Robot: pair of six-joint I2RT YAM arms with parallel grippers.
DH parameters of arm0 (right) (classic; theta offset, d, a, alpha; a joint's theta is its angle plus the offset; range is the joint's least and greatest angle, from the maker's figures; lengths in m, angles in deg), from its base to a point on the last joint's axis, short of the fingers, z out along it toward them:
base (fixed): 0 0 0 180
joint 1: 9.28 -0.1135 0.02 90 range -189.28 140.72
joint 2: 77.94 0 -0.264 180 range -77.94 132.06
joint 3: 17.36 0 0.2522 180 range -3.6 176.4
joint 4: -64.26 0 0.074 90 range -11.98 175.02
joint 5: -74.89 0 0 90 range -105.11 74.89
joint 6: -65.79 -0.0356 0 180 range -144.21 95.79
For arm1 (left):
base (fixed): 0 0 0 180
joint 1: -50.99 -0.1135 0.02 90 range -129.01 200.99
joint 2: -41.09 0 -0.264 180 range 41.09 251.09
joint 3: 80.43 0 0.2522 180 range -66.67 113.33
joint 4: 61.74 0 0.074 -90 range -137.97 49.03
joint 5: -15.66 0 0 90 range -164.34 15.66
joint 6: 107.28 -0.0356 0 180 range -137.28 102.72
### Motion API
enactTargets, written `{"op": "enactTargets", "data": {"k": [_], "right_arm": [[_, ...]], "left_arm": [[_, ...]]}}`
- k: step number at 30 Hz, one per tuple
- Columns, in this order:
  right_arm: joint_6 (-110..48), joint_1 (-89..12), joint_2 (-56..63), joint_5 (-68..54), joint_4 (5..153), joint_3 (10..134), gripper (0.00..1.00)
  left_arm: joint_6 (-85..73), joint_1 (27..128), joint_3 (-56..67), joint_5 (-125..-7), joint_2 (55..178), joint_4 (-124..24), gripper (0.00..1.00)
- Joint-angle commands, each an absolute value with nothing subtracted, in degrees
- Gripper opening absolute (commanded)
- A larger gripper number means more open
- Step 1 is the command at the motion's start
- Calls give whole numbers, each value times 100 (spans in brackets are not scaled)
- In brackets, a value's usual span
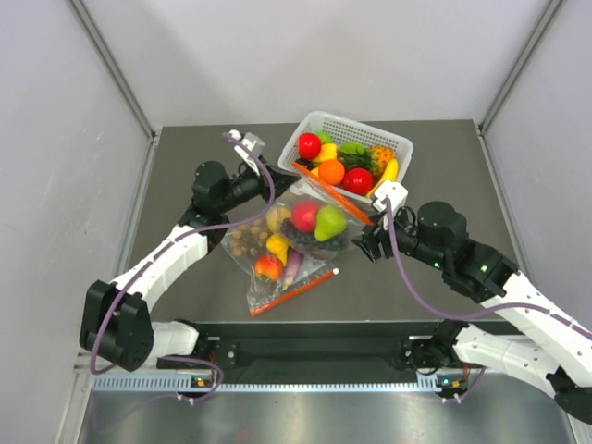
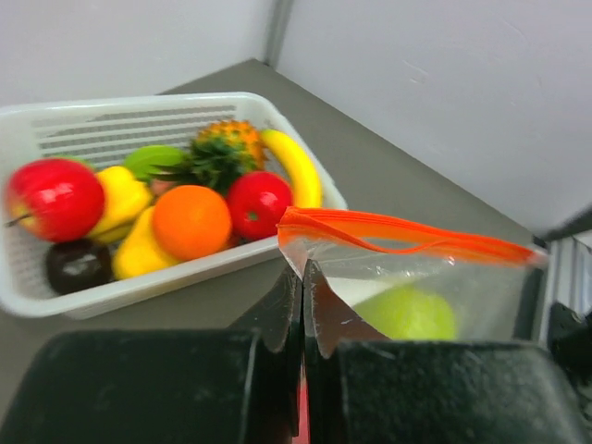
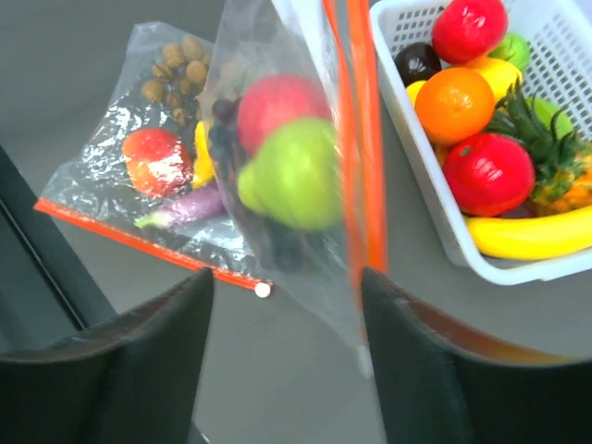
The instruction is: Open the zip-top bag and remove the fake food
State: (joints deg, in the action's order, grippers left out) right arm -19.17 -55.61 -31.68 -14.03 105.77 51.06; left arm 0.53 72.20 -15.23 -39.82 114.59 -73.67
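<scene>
Zip-top bag (image 1: 319, 211), crinkly clear plastic w/ thin orange-red zip strip (image 2: 407, 239), is held up off the dark grey table (image 1: 444, 171), slung between the two claws.

Left claw (image 2: 302, 287): black fingers pressed together, pinching the bag's film at one end of the strip. The rest of the bag extends ahead and to the right of it.

Right claw (image 3: 282, 291): fingers spread wide, nothing clamped. The bag hangs between them, w/ the strip edge just beside the right-hand finger; contact can't be confirmed.

Fake food is seen inside the bag, ahead of the right claw's gap: glossy red plastic apple (image 3: 276, 104), light-green pear (image 3: 296, 176), dark purple grapes (image 3: 277, 245). Strip lips appear parted along part of the length; extent not determinable.

Step in hand, as judged: right claw to be closed on the strip edge so the mouth can be pulled apart.
- One lip only should be taken, close under the strip, not the loose film below. Both lips taken together would hold the mouth shut.
- Left pinch is to serve as anchor, w/ the pull directed away from it, across the strip.
- Contents look heavy vs. thin film, so slip is probable if the bite is shallow.

Also noted: second clear bag w/ yellow and brown items (image 1: 273, 268), lying on the table below the held bag; white plastic basket of fruit (image 1: 370, 127), just beyond the left claw. Neither is to be touched.
</scene>
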Motion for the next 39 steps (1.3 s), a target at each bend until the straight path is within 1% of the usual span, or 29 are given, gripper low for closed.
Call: {"op": "enactTargets", "data": {"k": [1, 3, 4, 10, 14, 22, 26, 34, 39], "right_arm": [[-1937, -5542, -3207, -1484, 10589, 5494, 67], [-1972, -5534, -3180, -1677, 10484, 5590, 73], [-1981, -5534, -3172, -1695, 10413, 5608, 74], [-1867, -5420, -2864, -1783, 9684, 5687, 75], [-1771, -5139, -2584, -1539, 9359, 5775, 75], [-1648, -4612, -2205, -765, 9121, 5837, 73], [-1516, -4523, -2091, -246, 9094, 5784, 73], [-1305, -4347, -1792, 80, 8866, 5591, 72], [-1278, -4198, -1669, 537, 8655, 5468, 72]], "left_arm": [[-304, 7524, -1314, -3586, 11536, -8013, 0], [-313, 7647, -1367, -3139, 11597, -8145, 0], [-304, 7683, -1393, -2997, 11624, -8198, 0], [-260, 7797, -1587, -2285, 11677, -8436, 0], [-260, 7806, -1631, -1994, 11633, -8410, 0], [-418, 7815, -1692, -1923, 11518, -8234, 0], [-427, 7815, -1701, -1888, 11501, -8225, 0], [-427, 7824, -1727, -1765, 11431, -8190, 0], [-462, 7824, -1727, -1712, 11378, -8102, 0]]}}
